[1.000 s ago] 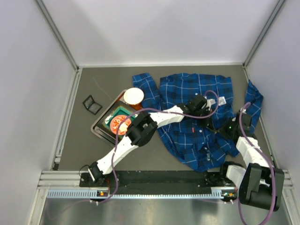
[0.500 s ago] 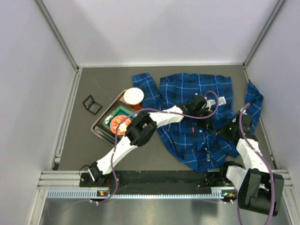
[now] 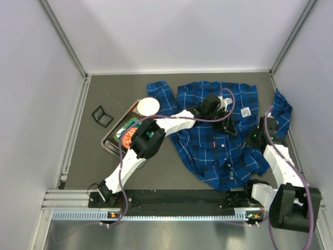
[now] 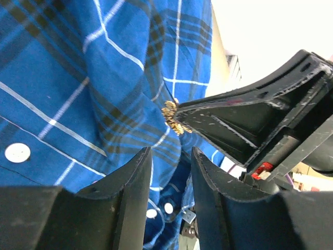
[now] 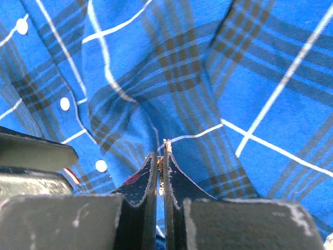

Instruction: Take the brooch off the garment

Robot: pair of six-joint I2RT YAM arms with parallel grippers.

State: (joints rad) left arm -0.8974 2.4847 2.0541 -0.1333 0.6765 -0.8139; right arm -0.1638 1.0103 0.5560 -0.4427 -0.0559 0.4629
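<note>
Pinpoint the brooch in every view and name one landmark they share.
Top external: too small to make out, somewhere on the plaid shirt.
Left wrist: brooch just right of centre, at the tip of the right gripper.
Right wrist: brooch at bottom centre, pinched in that same gripper.
Shared landmark: the plaid shirt.

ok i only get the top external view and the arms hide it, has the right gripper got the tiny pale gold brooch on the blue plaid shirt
Observer: Yes, the right wrist view shows the right gripper shut on the tiny pale gold brooch, pinched at its fingertips.
Operator: is it off the shirt
Observer: Seemingly not; in the left wrist view folds of the blue plaid shirt draw up to the brooch.
Operator: and the left gripper
Observer: The left gripper is open, close to the brooch without touching it.
</note>
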